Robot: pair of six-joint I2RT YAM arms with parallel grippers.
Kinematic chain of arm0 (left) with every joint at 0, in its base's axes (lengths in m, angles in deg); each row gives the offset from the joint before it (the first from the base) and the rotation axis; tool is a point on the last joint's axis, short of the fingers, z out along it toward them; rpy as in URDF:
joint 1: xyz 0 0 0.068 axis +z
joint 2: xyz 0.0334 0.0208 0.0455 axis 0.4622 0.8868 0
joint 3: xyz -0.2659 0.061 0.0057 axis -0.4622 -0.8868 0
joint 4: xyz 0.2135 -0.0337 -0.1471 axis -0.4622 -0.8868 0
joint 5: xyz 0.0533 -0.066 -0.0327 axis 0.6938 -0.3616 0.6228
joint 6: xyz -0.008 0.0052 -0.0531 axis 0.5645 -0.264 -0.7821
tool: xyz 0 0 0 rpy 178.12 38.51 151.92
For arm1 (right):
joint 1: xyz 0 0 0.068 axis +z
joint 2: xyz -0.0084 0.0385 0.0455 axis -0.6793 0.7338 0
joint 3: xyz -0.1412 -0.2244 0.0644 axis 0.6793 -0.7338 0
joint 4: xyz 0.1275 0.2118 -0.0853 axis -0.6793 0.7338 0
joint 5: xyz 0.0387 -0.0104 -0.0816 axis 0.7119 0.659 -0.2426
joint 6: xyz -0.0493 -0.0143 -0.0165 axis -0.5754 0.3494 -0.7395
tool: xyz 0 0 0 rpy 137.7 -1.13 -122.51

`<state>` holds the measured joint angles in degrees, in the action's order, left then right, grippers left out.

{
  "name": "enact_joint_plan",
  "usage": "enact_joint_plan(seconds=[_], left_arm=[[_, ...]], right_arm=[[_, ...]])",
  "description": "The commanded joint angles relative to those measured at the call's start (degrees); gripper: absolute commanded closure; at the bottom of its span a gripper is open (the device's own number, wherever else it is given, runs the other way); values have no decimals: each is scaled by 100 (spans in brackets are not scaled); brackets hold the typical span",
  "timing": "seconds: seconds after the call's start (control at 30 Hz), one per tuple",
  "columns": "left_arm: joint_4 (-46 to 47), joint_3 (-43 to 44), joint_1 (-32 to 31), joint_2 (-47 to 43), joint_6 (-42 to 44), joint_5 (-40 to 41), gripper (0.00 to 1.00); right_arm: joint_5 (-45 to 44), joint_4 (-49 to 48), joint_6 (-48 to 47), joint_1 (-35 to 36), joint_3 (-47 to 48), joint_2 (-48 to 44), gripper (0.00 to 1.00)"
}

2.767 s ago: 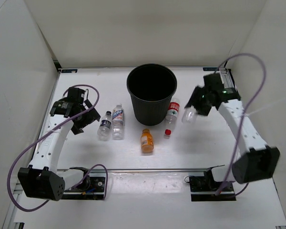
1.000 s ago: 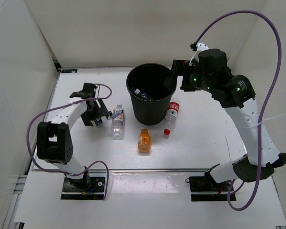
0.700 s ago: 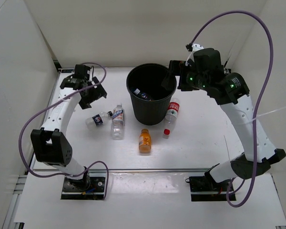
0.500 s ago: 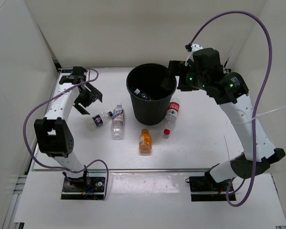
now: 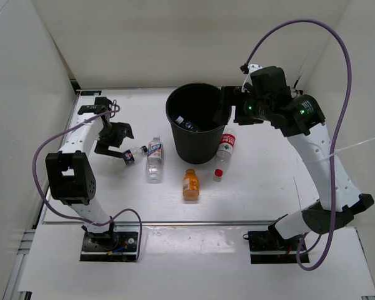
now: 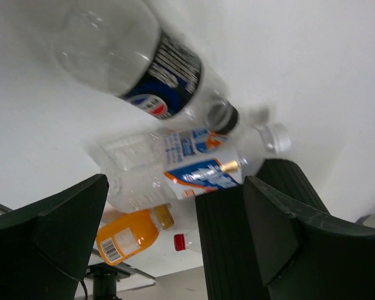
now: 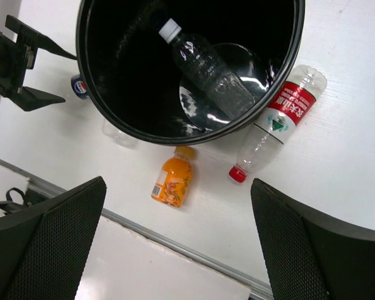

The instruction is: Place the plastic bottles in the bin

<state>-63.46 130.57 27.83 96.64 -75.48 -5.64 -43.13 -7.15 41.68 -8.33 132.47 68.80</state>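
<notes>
The black bin (image 5: 203,147) stands at the table's middle back, with a plain clear bottle (image 7: 206,65) lying inside it. Just left of the bin lie the dark-label bottle (image 5: 132,154) and the white-blue-label bottle (image 5: 153,159). The orange bottle (image 5: 189,184) lies in front of the bin. The red-cap bottle (image 5: 224,153) rests against its right side. My left gripper (image 5: 119,142) is open, just left of the dark-label bottle (image 6: 156,75), holding nothing. My right gripper (image 5: 228,107) hangs open and empty above the bin's right rim.
White walls close in the table on the left, back and right. A metal rail (image 5: 194,222) runs along the near edge in front of the arm bases. Purple cables loop off both arms.
The left gripper came down at the dark-label bottle, which now lies tilted. It swung back and left, then returned beside the bottle. The right arm rose and released its clear bottle into the bin.
</notes>
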Motion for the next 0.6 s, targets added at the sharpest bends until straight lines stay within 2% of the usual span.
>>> enact_joint_plan(seconds=[0.0,0.2,0.47,0.5,0.57], left_arm=[[124,-352,128,64,-361,-144,0],[317,-529,234,275,-362,-4,0],[713,-423,348,1170,-2,120,0],[713,-423,348,1241,51,120,3],[906,-502,401,1303,279,-20,16]], right_arm=[[59,183,-228,-36,-29,-91,0],[111,360,-334,-36,85,-91,0],[226,544,-387,-88,155,-143,0],[226,544,-387,-88,86,-144,0],[226,544,-387,-88,32,-144,0]])
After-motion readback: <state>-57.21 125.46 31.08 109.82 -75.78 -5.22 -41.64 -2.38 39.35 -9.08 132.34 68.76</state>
